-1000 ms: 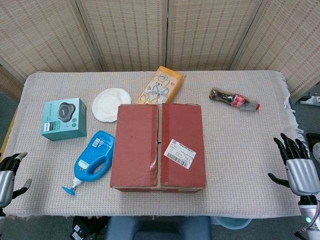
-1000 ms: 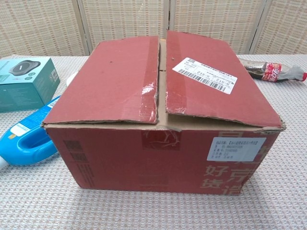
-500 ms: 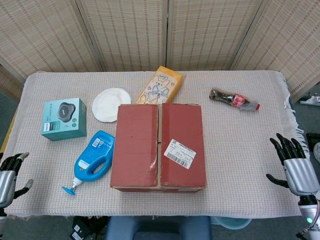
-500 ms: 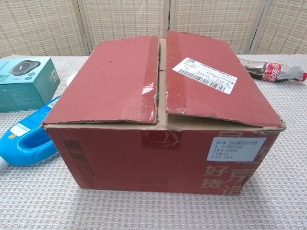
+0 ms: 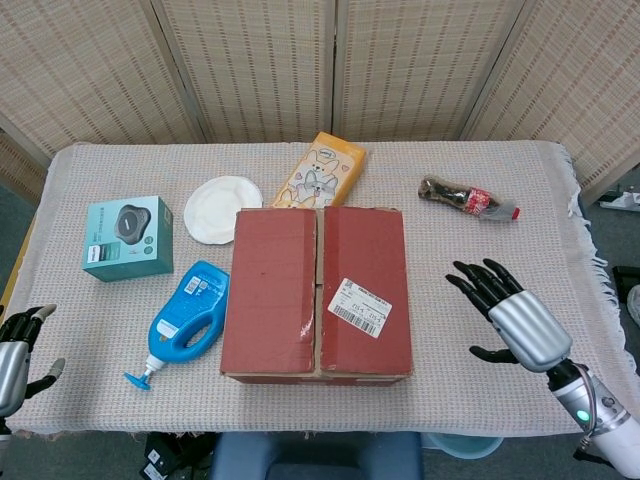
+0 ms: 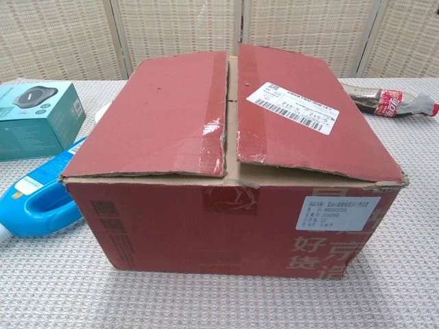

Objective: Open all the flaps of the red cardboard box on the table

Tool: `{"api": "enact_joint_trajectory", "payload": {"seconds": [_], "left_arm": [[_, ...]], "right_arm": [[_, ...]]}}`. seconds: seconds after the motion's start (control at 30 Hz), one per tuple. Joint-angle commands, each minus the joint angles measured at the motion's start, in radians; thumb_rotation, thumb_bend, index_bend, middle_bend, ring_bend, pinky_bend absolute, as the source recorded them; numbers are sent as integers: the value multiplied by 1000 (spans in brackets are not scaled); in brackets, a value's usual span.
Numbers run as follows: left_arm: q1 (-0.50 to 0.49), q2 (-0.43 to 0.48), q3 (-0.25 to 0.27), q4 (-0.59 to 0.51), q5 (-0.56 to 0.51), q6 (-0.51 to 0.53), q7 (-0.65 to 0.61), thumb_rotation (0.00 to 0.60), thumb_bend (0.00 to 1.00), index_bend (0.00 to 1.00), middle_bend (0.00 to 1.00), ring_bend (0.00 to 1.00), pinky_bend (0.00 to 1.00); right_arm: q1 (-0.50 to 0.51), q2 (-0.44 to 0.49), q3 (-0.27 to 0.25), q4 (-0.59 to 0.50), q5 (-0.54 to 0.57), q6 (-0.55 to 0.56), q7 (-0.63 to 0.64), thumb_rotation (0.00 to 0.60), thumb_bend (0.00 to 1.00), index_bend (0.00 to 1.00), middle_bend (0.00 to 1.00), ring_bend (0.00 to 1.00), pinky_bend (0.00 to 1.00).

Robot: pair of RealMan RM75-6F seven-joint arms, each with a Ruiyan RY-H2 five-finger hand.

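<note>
The red cardboard box sits near the front edge of the table, about midway along it, both top flaps lying flat and shut with a narrow seam between them. The right hand hovers over the cloth to the box's right, fingers spread and holding nothing — clear of the cardboard. The left hand hangs off the front-left corner, fingers loosely apart, empty too. A blue bottle lies just beside the box's left wall.

We saw bare bench right of the red cardboard box; a blue plastic detergent bottle crowded its left side.
</note>
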Motion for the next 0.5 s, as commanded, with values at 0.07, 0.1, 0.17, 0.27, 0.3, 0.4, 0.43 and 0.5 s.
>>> {"api": "enact_joint_trajectory", "payload": {"seconds": [0.07,0.1,0.17,0.27,0.3,0.4,0.43,0.5], "left_arm": [[4,4,1,-7,0,5,0,600,319,195,215,208,0],[5,5,2,-10,0,6,-1,600,319,196,215,208,0],[6,7,4,-14,0,5,1,600,319,197,215,208,0],[9,9,5,-19,0,7,3,600,319,198,215,208,0],[10,10,6,-20,0,8,3,600,319,198,215,208,0],[13,13,5,-21,-2,11,1,600,319,199,215,208,0],[14,13,5,-21,-3,11,0,600,319,199,215,208,0],[15,13,4,-20,-5,13,-3,600,319,198,215,208,0]], "right_arm": [[147,46,37,-86,-35,-163,47,600,88,50,50,77,0],[169,42,45,-96,-32,-186,54,600,88,57,55,77,0],[221,27,61,-113,-28,-233,82,600,88,84,72,78,0],[289,-1,81,-119,-21,-289,125,582,88,135,97,91,0],[307,-7,86,-121,-14,-307,135,554,88,150,105,94,0],[361,-27,103,-125,15,-361,154,481,87,196,118,95,0],[375,-33,108,-127,26,-374,158,476,88,207,120,94,0],[403,-49,121,-127,55,-398,163,459,87,240,132,89,0]]}}
